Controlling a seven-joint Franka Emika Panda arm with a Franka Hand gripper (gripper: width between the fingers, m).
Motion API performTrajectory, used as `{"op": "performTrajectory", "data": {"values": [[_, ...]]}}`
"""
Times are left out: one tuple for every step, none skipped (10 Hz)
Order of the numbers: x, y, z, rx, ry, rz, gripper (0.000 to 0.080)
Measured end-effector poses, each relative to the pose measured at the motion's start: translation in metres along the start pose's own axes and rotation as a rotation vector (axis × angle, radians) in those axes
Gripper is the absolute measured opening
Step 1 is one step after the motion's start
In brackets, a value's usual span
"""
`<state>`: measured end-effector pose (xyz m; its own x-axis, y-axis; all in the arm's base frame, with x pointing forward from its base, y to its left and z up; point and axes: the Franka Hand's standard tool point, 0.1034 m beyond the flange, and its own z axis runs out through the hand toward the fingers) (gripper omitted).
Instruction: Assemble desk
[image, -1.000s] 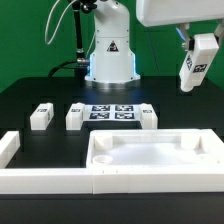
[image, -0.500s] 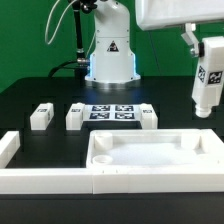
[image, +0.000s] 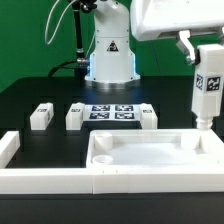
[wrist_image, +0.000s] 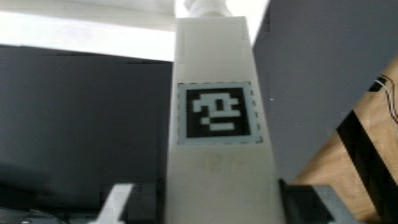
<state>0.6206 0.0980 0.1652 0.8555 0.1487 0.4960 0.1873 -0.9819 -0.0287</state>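
**Leg poised over desk panel's corner**

The two-finger gripper (wrist_image: 210, 196) is clamped on a tall white plastic block leg with a black-and-white square tag (image: 207, 90); the leg hangs upright over the near corner, at the exterior view's right, of the large white rectangular plastic tray-like panel with raised rim (image: 150, 172); contact cannot be told. The arm reaches down from above, wrist tilted. Seating it well likely means keeping the leg plumb, centring it on the corner and lowering slowly.

We see the marker board (image: 112, 112) lying flat mid-bench (image: 28, 95), and a white border wall (image: 45, 181) along the bench's front edge.
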Motion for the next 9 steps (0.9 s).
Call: {"op": "performTrajectory", "data": {"values": [[0.002, 0.005, 0.006, -0.004, -0.002, -0.002, 0.0290], [0.006, 0.006, 0.013, -0.003, 0.009, -0.005, 0.0290], [0.007, 0.007, 0.023, -0.001, 0.005, -0.004, 0.0290], [0.006, 0.007, 0.027, 0.001, 0.003, -0.001, 0.0290], [0.005, 0.003, 0.029, 0.004, 0.000, -0.003, 0.0290], [0.002, 0.001, 0.034, 0.007, -0.006, -0.009, 0.0290], [0.002, 0.002, 0.037, 0.007, -0.005, -0.009, 0.0290], [0.001, -0.001, 0.038, 0.010, -0.006, -0.012, 0.0290], [0.000, -0.002, 0.038, 0.011, -0.008, -0.015, 0.0290]]}}
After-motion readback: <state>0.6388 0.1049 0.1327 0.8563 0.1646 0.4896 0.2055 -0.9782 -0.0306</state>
